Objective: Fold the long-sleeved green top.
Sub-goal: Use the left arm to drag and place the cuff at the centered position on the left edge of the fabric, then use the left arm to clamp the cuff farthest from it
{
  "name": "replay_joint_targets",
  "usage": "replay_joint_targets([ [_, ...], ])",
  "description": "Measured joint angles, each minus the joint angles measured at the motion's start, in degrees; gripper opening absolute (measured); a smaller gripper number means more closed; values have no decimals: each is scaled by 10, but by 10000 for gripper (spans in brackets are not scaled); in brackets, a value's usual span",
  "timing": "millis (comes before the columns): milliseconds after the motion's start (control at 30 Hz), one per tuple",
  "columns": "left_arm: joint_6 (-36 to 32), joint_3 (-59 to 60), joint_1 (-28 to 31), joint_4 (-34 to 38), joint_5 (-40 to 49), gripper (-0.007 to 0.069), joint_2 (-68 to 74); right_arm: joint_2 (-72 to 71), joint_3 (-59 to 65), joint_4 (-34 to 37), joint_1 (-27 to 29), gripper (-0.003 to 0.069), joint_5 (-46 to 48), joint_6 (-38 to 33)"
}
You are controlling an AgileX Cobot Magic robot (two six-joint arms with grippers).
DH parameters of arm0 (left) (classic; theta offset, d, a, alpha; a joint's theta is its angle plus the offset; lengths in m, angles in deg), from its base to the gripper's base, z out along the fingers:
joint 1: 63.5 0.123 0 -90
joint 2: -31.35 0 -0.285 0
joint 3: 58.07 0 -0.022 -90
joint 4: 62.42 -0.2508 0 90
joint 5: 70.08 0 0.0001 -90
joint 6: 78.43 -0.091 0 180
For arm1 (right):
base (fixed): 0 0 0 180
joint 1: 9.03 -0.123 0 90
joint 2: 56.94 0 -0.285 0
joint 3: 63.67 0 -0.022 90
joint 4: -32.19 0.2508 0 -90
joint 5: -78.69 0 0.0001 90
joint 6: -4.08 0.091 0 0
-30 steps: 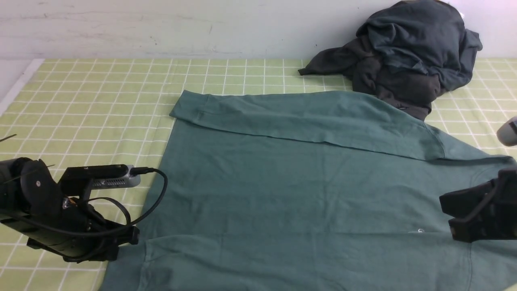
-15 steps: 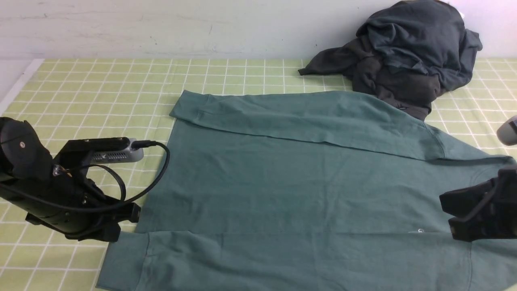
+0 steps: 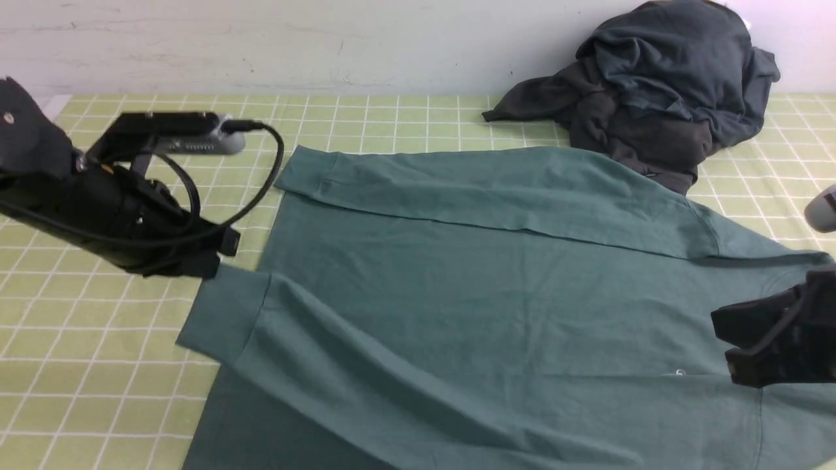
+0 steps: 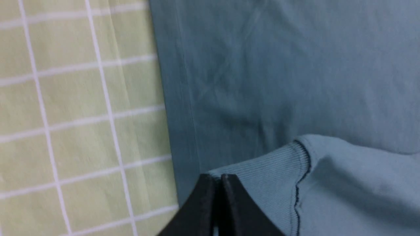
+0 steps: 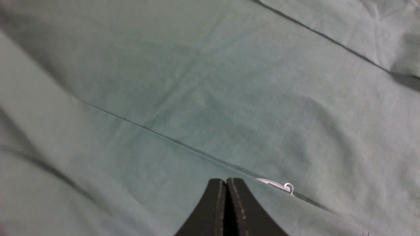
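The green long-sleeved top (image 3: 496, 287) lies spread on the checked cloth. Its far sleeve (image 3: 490, 189) is folded across the body. My left gripper (image 3: 219, 258) is shut on the ribbed cuff (image 3: 222, 313) of the near sleeve and holds it lifted over the top's left edge. The left wrist view shows the cuff (image 4: 262, 170) pinched at the gripper (image 4: 218, 177). My right gripper (image 3: 722, 343) is shut and raised over the top's right part, next to a small white label loop (image 5: 279, 186). In the right wrist view the gripper (image 5: 225, 180) shows no cloth between its jaws.
A dark charcoal-grey heap of garments (image 3: 659, 85) sits at the back right against the wall, touching the top's far edge. The yellow-green checked tablecloth (image 3: 130, 196) shows at the left and back. A pale rounded object (image 3: 823, 209) is at the right edge.
My left gripper has risen and moved away from me with the cuff, dragging the near sleeve diagonally up over the body. The right gripper has not moved.
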Motion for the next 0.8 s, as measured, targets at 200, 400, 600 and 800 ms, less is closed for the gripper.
replay_joint_targets([
  [200,-1,-77,0,8,-26,-1,5,0,0,-4,0,-14,-1,0],
  [400,-1,-155,0,11,-41,-1,94,0,0,-4,0,-14,-1,1],
  [600,0,-267,0,3,-34,37,264,0,0,6,0,-14,-1,1],
  [800,14,-433,0,-27,-12,237,391,0,0,7,0,-14,-1,1],
])
